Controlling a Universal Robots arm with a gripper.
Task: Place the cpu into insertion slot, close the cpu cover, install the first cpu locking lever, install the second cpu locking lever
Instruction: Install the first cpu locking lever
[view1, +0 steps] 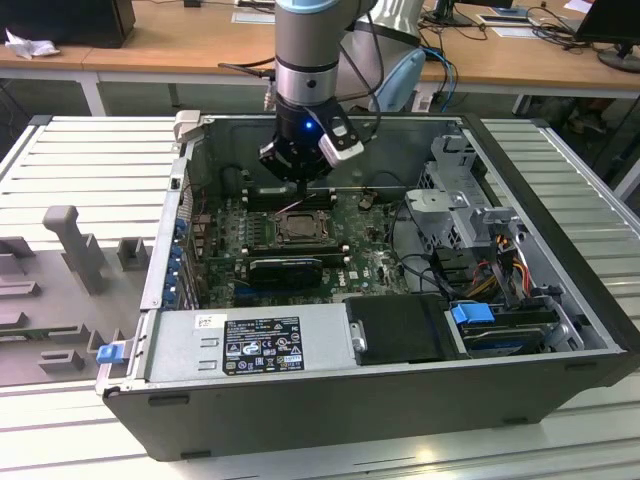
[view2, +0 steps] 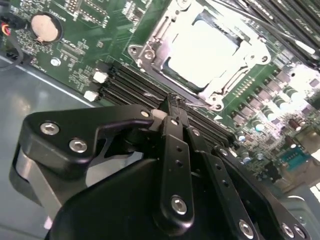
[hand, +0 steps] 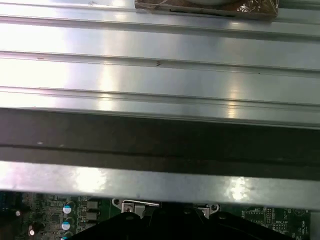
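One black gripper (view1: 300, 178) hangs at upper centre of the exterior view, inside the open grey computer case (view1: 560, 250), just above the green motherboard (view1: 225, 250). Its fingers (view2: 172, 107) are pressed together in the second wrist view, tips meeting at a thin wire lever beside the square black insertion slot (view2: 152, 47). Seated inside, the pale silver square cpu (view2: 200, 50) shows through the dull grey steel cpu cover (view2: 247, 50), upper centre of that view.

The pale, glare-washed square cpu (view2: 200, 52) is overexposed in the second wrist view; its surface detail cannot be made out. The dull grey steel cpu cover (view2: 235, 65) is partly lost in that glare. The black gripper (view2: 172, 102) is cut off by the picture's edge, and its fingertips are crowded together, so their spacing cannot be judged.
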